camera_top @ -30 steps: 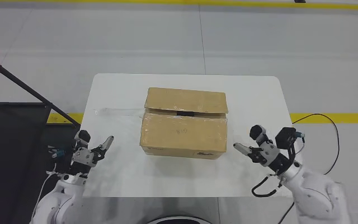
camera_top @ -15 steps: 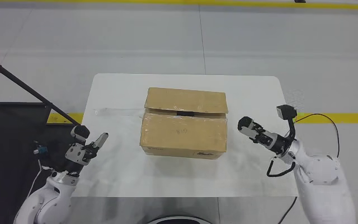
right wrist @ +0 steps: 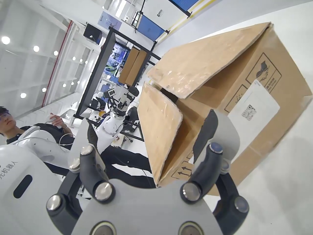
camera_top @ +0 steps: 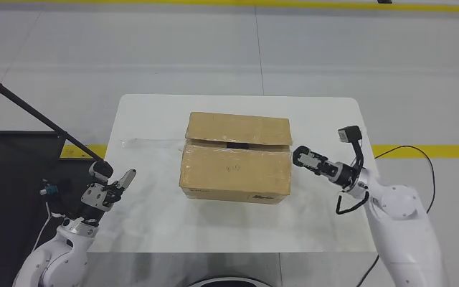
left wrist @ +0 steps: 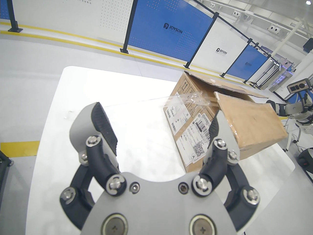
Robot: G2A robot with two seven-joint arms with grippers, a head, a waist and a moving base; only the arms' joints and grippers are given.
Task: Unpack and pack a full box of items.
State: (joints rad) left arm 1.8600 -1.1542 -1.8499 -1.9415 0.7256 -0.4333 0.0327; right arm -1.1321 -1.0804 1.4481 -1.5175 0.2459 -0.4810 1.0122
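Matt cardboard box [camera_top: 237, 172] with glossy tape [left wrist: 195, 98] on smooth table [camera_top: 323, 122]

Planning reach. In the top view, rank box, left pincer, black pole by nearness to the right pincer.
1. Box, central, beside the right pincer.
2. Left pincer, at the opposite edge of the table.
3. Black pole, off the table, beyond.

left arm [camera_top: 68, 237]: my elbow is tucked low at my left side, forearm angled forward and inward.
left gripper [left wrist: 159, 111]: my fingers spread wide.
right arm [camera_top: 391, 204]: reaches inward across my front, wrist rolled sideways.
right gripper [right wrist: 150, 123]: my fingers stand wide apart.
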